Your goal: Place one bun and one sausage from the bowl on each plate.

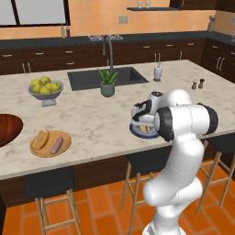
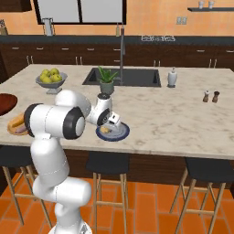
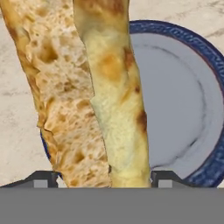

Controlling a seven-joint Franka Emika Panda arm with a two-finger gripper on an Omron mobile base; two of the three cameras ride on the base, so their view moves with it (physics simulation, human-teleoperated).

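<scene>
Toasted bun (image 3: 94,96) sits gripped in our claw (image 3: 100,181), blue plate (image 3: 192,109) just below, ready for setting down.

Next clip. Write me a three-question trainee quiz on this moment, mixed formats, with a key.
1. True or false: the tan-orange round plate holds a toasted bun and a pinkish sausage.
2. Over which dish is the gripper? A) grey pedestal fruit bowl B) dark blue-grey plate C) sink
3. Fill in: the split yellow-brown hot-dog bun lies between the gripper's ____.

Key: 1 true; 2 B; 3 fingertips.
</scene>
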